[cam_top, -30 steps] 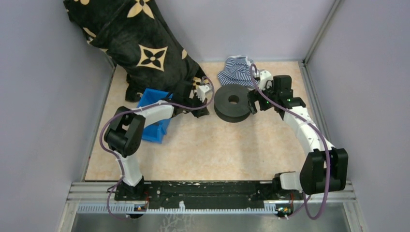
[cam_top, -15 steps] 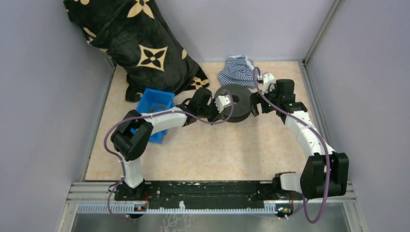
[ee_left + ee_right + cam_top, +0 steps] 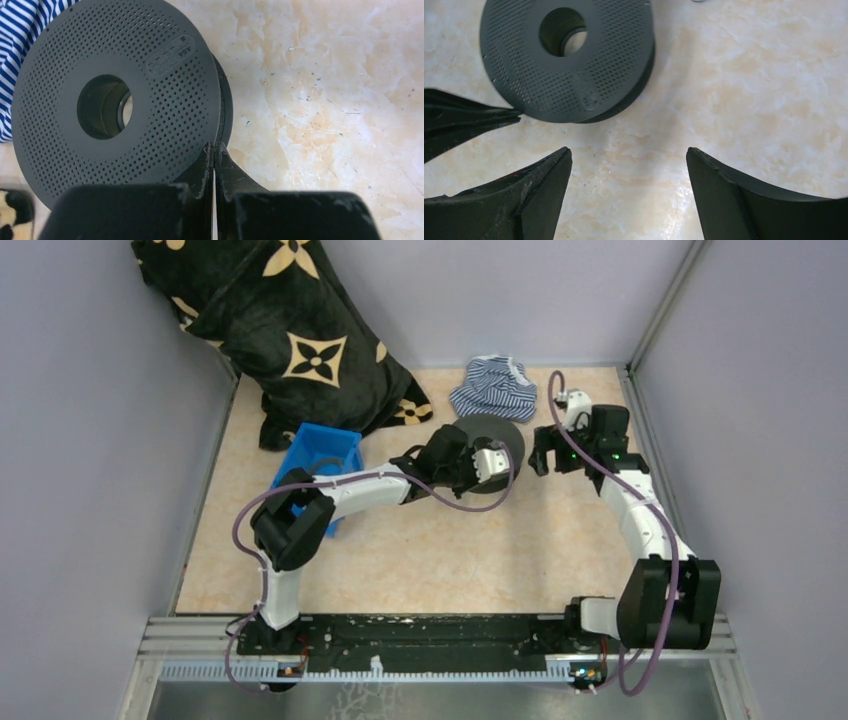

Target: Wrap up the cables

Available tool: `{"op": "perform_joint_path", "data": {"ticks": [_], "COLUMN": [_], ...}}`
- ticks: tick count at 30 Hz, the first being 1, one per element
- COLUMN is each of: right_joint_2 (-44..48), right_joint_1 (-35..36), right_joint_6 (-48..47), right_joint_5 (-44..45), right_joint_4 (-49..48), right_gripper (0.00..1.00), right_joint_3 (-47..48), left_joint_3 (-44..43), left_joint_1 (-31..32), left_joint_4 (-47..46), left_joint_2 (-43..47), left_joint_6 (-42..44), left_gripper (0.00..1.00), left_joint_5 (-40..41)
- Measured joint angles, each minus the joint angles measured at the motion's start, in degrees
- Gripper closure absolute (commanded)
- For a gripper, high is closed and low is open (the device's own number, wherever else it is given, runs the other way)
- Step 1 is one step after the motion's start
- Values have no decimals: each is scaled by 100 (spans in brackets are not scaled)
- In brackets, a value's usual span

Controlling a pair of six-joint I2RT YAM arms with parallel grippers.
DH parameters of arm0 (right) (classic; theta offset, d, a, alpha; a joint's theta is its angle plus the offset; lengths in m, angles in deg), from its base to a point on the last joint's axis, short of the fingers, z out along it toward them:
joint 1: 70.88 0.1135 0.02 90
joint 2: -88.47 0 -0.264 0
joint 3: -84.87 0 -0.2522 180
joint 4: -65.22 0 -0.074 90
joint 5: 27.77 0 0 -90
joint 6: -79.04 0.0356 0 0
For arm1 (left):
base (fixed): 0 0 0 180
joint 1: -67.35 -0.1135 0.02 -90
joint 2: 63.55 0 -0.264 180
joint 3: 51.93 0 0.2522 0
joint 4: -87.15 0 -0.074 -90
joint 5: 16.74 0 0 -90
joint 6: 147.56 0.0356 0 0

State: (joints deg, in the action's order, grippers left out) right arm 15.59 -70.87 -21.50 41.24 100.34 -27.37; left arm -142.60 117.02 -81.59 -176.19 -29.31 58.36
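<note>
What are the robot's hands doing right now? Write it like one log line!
left gripper: shut, tips at spool rim | right gripper: open, above table beside spool

The left arm has swung right across the bench (image 3: pixel 450 550), from beside the blue bin (image 3: pixel 322 450) to the spool (image 3: pixel 614 60), and the left fingers (image 3: pixel 204 167), pressed together, now sit at the spool's rim. The right arm has drawn back to the right. The right fingers (image 3: pixel 544 185), earlier against the spool's right edge, now stand spread and apart from it.
</note>
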Motion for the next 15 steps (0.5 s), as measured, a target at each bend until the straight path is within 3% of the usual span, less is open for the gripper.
{"op": "perform_joint_path", "data": {"ticks": [6, 15], "right_joint_2": [-2, -92], "right_joint_1": [-710, -861], "right_joint_6": [334, 424], "right_joint_5": [-118, -192], "right_joint_4": [4, 9], "right_gripper": [16, 17], "right_joint_3": [0, 2], "left_joint_3": [-424, -1281], "left_joint_1": [306, 774], "left_joint_4": [254, 1084], "left_joint_2": [-282, -1045], "left_joint_6": [621, 1661], "left_gripper": [100, 100], "left_joint_5": [278, 802]}}
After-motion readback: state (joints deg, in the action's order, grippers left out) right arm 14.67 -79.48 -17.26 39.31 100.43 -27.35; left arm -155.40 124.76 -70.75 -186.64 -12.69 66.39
